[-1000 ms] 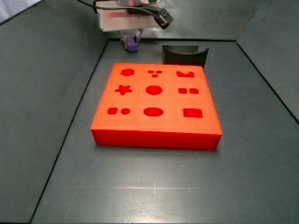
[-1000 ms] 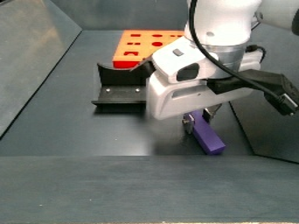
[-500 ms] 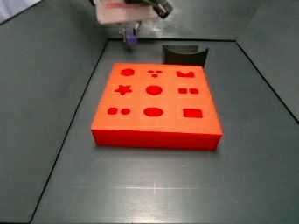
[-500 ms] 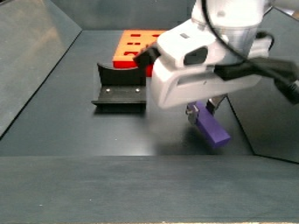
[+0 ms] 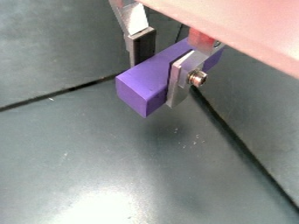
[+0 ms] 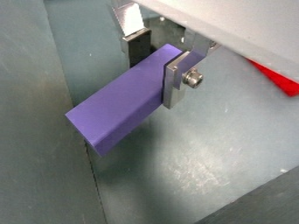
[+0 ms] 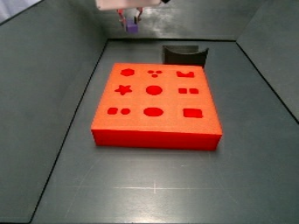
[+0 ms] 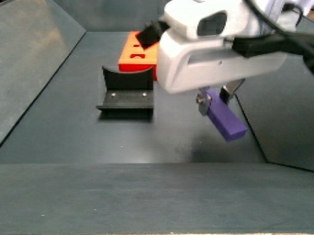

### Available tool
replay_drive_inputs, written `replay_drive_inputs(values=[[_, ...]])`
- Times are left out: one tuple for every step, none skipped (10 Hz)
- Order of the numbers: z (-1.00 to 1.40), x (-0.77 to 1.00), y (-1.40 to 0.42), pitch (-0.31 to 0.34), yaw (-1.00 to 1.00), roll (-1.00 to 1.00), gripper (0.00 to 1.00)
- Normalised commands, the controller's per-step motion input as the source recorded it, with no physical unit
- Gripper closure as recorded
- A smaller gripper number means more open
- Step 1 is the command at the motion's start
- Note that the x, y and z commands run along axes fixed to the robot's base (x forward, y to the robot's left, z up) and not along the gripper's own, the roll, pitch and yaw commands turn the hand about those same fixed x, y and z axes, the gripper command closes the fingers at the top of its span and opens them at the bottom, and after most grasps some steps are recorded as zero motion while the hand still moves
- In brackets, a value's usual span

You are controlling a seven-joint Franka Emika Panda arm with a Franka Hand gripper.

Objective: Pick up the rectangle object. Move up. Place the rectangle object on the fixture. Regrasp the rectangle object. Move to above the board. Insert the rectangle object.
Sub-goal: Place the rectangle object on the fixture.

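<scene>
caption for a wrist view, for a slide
Gripper shut on the purple rectangle object, held clear above the dark floor.

The rectangle object (image 8: 226, 122), a plain matte purple block, long and narrow, hangs clear of the dark surface (image 8: 110, 138), tilted with its free end lower, clamped near one end between the fingers (image 6: 174, 77) of the gripper (image 6: 156, 66). In both wrist views its square end face juts out past the silver plates. The fixture (image 8: 125, 95), a black blocky holder, sits on the surface against a short edge of the board (image 7: 156, 103). The board is a flat red-orange slab with star, circle, oval and rectangle cut-outs, lying mid-surface.
</scene>
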Motion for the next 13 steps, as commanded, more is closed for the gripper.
replay_drive_inputs(values=[[1.00,-0.02,0.00,0.050,-0.01,0.05,1.00],[1.00,-0.03,0.00,0.066,-0.01,0.07,1.00],[1.00,-0.03,-0.01,0.077,0.01,0.09,1.00],[1.00,-0.03,-0.01,0.080,0.01,0.10,1.00],[1.00,-0.04,-0.01,0.084,0.02,0.11,1.00],[1.00,-0.04,-0.01,0.085,0.02,0.11,1.00],[0.83,-0.04,-0.01,0.084,0.02,0.10,1.00],[0.70,-0.03,0.00,0.082,0.02,0.10,1.00],[0.53,-0.02,0.00,0.085,0.02,0.08,1.00],[0.39,-0.02,0.01,0.093,0.02,0.08,1.00],[0.25,-0.01,0.00,0.100,0.03,0.08,1.00],[-0.31,1.00,-0.97,-0.216,-1.00,-0.15,1.00],[-0.34,1.00,-0.96,-0.218,-1.00,-0.15,1.00]])
